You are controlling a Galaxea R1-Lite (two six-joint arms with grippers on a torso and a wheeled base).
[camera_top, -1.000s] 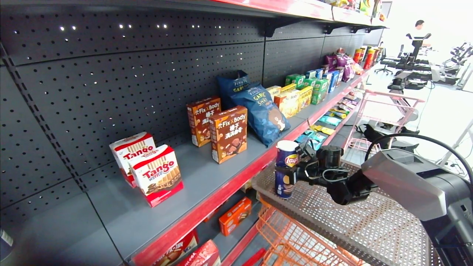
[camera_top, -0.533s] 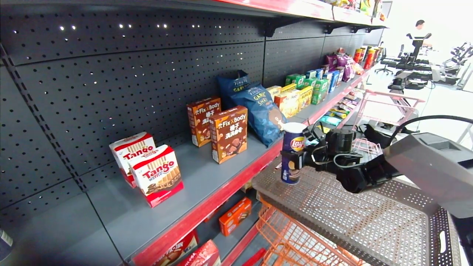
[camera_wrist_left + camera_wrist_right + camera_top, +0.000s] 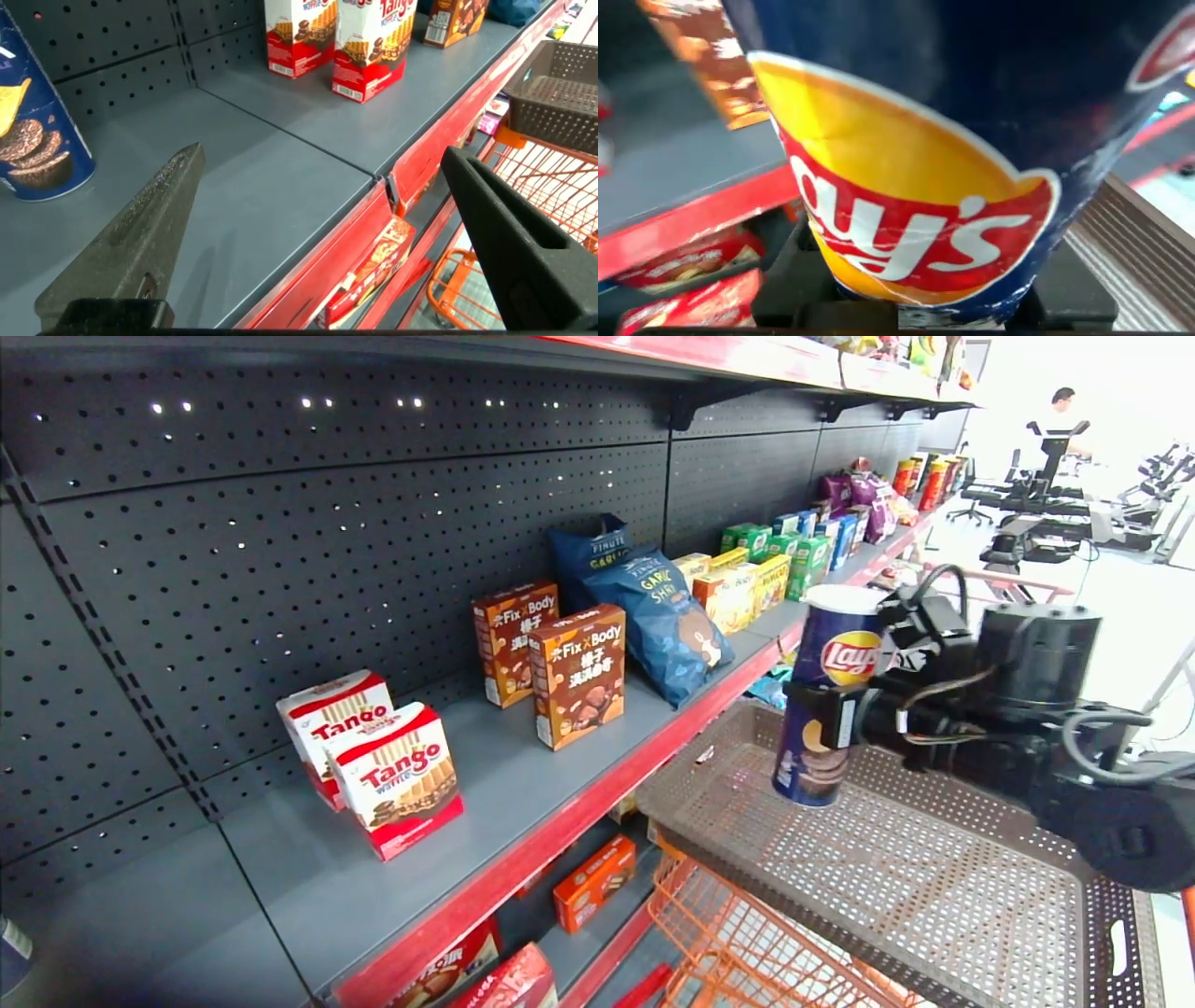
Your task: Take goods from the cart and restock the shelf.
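Grips a blue chip can [image 3: 831, 695] in the right claw [image 3: 845, 721] — fingers pressed against its sides at mid-height, label facing out. Holds it near upright, clear of any surface, above the shelf-side part of the cart's perforated grey tray [image 3: 887, 896] and just beside the red front lip of the shelf [image 3: 504, 784]. Meets the same can [image 3: 915, 215] up close in the right wrist view, yellow-and-red label foremost, red shelf edge behind.

Has the left claw [image 3: 318, 233] spread wide, dark fingers [image 3: 140, 252] well apart with nothing between them, hovering over a bare stretch of the grey shelf board near its front edge. Faces a second chip can [image 3: 37, 121] standing upright on that board, beyond the fingertips, and two red-and-white wafer boxes [image 3: 364, 47] farther along.

On the shelf in the head view: the wafer boxes one behind the other, then two brown boxes [image 3: 574, 672], then two blue bags [image 3: 663, 621] leaning toward the back panel — all apart from the held can. Below the tray, an orange wire basket [image 3: 747, 943].
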